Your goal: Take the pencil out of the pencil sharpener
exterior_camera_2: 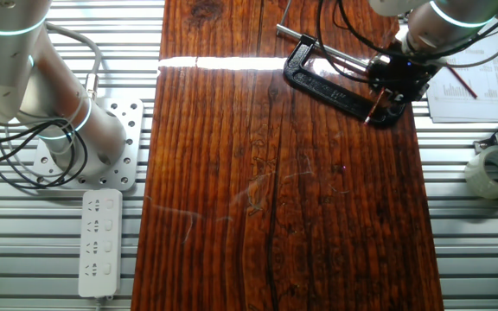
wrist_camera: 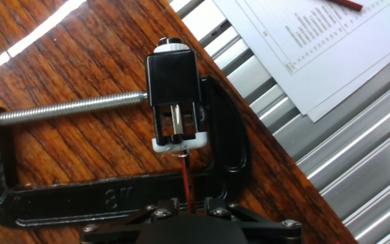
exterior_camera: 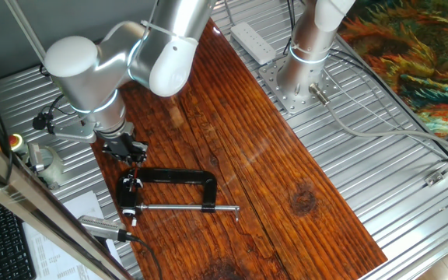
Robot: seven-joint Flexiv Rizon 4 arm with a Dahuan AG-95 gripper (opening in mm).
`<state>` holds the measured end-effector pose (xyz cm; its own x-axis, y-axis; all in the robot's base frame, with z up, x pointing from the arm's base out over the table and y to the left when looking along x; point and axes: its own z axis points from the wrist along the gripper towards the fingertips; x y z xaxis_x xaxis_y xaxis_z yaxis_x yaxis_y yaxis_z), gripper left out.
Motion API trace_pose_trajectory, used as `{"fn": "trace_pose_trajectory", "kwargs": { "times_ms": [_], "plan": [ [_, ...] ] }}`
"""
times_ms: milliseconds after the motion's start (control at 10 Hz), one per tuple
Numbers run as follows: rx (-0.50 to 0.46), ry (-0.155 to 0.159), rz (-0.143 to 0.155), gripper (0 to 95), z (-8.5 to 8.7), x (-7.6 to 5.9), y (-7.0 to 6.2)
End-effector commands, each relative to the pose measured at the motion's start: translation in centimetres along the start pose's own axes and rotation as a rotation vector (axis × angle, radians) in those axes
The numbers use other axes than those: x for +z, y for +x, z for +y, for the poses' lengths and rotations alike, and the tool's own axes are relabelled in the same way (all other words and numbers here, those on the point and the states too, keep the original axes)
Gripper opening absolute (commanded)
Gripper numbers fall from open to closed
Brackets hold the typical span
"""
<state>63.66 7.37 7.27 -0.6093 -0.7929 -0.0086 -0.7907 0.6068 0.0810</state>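
Gripper (wrist_camera: pixel 188 215) sits at six o'clock of the sharpener (wrist_camera: pixel 173 95), the pencil (wrist_camera: pixel 185 179) running between them. Fingers seemingly pinch the pencil, though the contact's hidden.

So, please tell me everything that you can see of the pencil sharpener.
The pencil sharpener is a small black box with a white part at its mouth and a silver blade showing. The black clamp holds it on the wooden table; the silver screw rod presses its side. The thin red pencil sticks out of its mouth toward the gripper.
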Motion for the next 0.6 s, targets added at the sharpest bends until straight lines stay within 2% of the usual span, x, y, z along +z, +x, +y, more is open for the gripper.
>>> {"fn": "trace_pose_trajectory", "kwargs": {
  "times_ms": [100, 600],
  "plan": [
    [0.001, 0.002, -0.002, 19.0, -0.01, 0.11, 0.08],
    [-0.003, 0.007, -0.002, 19.0, -0.18, 0.84, 0.11]
  ]
}}
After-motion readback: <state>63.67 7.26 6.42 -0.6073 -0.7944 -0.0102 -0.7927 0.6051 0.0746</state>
